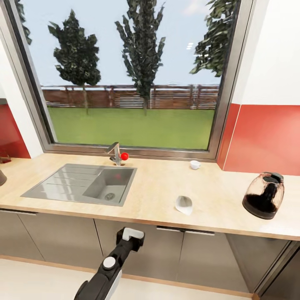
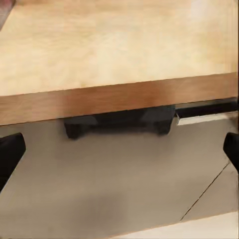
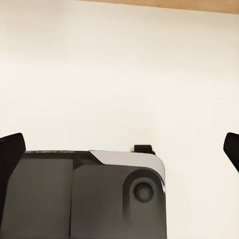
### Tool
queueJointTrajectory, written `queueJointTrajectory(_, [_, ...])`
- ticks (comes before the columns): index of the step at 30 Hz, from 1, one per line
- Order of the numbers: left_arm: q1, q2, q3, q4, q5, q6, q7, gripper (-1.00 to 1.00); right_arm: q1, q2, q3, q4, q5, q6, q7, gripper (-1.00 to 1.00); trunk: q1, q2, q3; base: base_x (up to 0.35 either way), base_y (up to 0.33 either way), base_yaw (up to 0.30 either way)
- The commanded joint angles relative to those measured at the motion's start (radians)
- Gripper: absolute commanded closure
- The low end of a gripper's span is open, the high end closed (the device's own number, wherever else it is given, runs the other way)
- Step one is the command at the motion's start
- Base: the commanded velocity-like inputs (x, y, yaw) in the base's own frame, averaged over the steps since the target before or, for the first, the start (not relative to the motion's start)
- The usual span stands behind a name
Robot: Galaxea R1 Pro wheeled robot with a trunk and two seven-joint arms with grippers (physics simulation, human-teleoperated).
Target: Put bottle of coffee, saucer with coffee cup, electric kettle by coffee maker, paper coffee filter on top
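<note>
Though glare blurred its glass, the electric kettle [image 1: 264,195] stood on the tabletop [image 1: 158,187] at right; the paper coffee filter [image 1: 183,204] lay nearer the sink [image 1: 83,183], the tiny coffee cup [image 1: 194,164] behind. Both wrist views showed jaws spread wide, fingertips cut off at the edges.

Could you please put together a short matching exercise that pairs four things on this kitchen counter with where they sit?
Things:
1. kettle
2. cup
3. paper filter
4. tap

Places:
A. at the back of the counter, close under the window frame
B. behind the sink, with a red knob
C. far right of the counter, before the red wall
D. near the counter's front edge, right of the sink

Pairs: 1-C, 2-A, 3-D, 4-B
</note>
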Motion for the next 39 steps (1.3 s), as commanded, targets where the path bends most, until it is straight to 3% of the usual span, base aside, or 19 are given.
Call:
queueJointTrajectory(1, [-0.005,0.002,-0.047,-0.019,-0.005,0.0,0.0,-1.0,0.0,0.0,0.0,-0.001,0.0,-0.002,0.0,-1.0,0.001,-0.002,-0.002,0.0,0.0,0.0])
queueJointTrajectory(3, [-0.011,0.001,-0.09,-0.046,-0.003,0.011,-0.001,-1.0,0.0,0.0,-0.001,-0.002,0.0,-0.002,0.0,-1.0,0.001,-0.002,-0.002,0.0,0.0,0.0])
queueJointTrajectory(6, [-0.014,-0.004,-0.116,-0.103,0.001,0.035,-0.001,-1.0,0.0,0.0,-0.002,-0.003,0.0,-0.002,-0.001,-1.0,0.001,-0.002,-0.002,0.0,0.0,0.0])
queueJointTrajectory(14, [-0.012,-0.001,-0.125,-0.262,0.006,0.182,-0.003,-1.0,0.0,0.0,-0.002,0.001,0.001,0.0,-0.003,-1.0,0.001,-0.002,-0.002,0.0,0.0,0.0])
queueJointTrajectory(15, [-0.049,-0.005,-0.125,-0.298,0.031,0.265,-0.006,-1.0,0.0,-0.001,-0.003,0.005,0.002,0.003,-0.003,-1.0,0.001,-0.002,-0.002,0.0,0.0,0.0])
queueJointTrajectory(19, [-0.133,-0.006,-0.125,-0.296,0.067,0.322,-0.005,-1.0,0.0,-0.003,-0.004,0.032,0.001,0.006,-0.003,-1.0,0.001,-0.002,-0.002,0.0,0.0,0.0])
queueJointTrajectory(20, [-0.221,-0.007,-0.124,-0.282,0.084,0.366,-0.003,-1.0,0.0,-0.003,-0.004,0.046,-0.002,0.004,0.002,-1.0,0.001,-0.002,-0.002,0.0,0.0,0.0])
queueJointTrajectory(25, [-0.302,-0.002,-0.115,-0.221,0.099,0.374,0.006,-1.0,0.0,-0.004,-0.014,0.049,-0.005,0.007,0.002,-1.0,0.001,-0.002,-0.002,0.0,0.0,0.0])
queueJointTrajectory(32, [-0.303,0.003,-0.116,-0.198,0.096,0.361,0.005,-1.0,0.0,-0.003,-0.019,0.051,-0.005,0.008,0.004,-1.0,0.001,-0.002,-0.002,0.0,0.0,-0.016])
queueJointTrajectory(39, [-0.304,0.004,-0.117,-0.196,0.095,0.358,0.005,-1.0,0.0,-0.003,-0.02,0.052,-0.003,0.009,0.006,-1.0,0.001,-0.002,-0.002,0.0,0.0,-0.217])
